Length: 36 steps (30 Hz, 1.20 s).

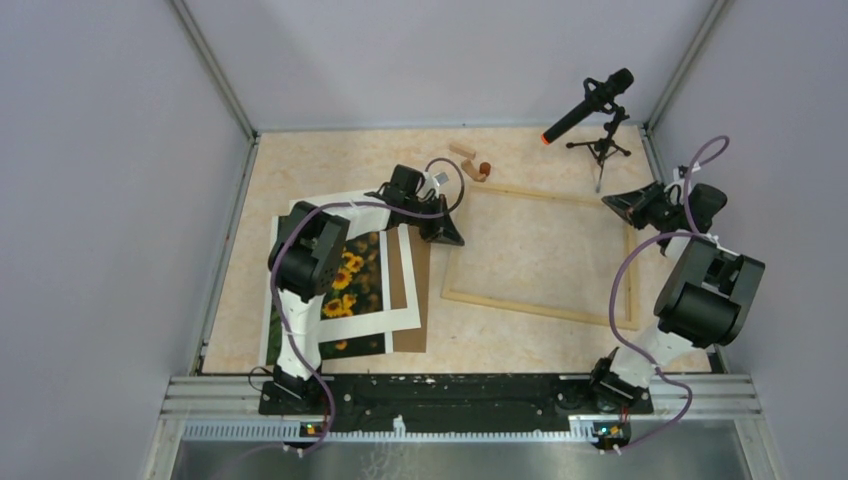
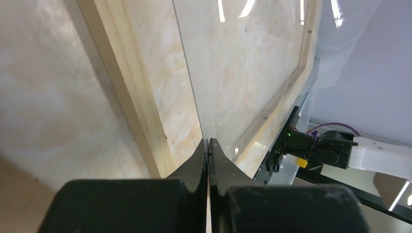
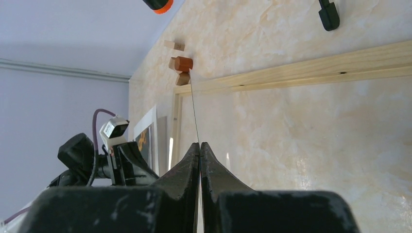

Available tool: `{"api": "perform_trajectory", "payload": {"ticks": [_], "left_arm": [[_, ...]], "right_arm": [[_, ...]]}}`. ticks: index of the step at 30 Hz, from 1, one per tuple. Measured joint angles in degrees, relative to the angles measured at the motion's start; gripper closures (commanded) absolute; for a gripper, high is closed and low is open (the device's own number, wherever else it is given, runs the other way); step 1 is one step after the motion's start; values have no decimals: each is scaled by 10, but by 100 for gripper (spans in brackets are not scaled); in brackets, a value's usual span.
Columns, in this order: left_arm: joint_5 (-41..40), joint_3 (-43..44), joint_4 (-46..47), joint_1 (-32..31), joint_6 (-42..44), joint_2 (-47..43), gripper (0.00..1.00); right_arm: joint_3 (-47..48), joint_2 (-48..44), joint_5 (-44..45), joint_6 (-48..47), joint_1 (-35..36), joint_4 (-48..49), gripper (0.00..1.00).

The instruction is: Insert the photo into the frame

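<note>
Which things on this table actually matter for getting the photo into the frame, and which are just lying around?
For the job: photo; frame; clear pane, pinched by left gripper and right gripper; white mat; brown backing board.

Lying about: small wooden blocks; microphone on tripod.

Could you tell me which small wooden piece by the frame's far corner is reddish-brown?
The middle piece in the right wrist view; the pieces flanking it are pale wood.

The left arm (image 1: 305, 255) and white mat (image 1: 400, 300) hide much of the photo (image 1: 355, 270). The clear pane (image 2: 243, 58) has its edge vanishing inside the closed left claw (image 2: 208, 141) and right claw (image 3: 199, 144).
</note>
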Motion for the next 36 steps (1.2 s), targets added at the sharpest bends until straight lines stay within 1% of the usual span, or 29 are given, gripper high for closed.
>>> {"api": "perform_trajectory", "payload": {"ticks": [5,12,24,30,36], "left_arm": [[-20,35,11,-14,1,30,100],[-51,32,14,-19,7,25,100],[-50,6,38,-21,-28,11,100],[-48,9,38,-21,-34,11,100],[-49,28,38,-20,-36,15,100]], "right_arm": [[0,1,-8,14,-6,25,100],[-3,-3,-12,28,-9,40,100],[-18,-80,54,-10,-10,-59,100],[-17,-82,85,-33,-13,-93,100],[-16,-81,89,-37,-24,-100,100]]}}
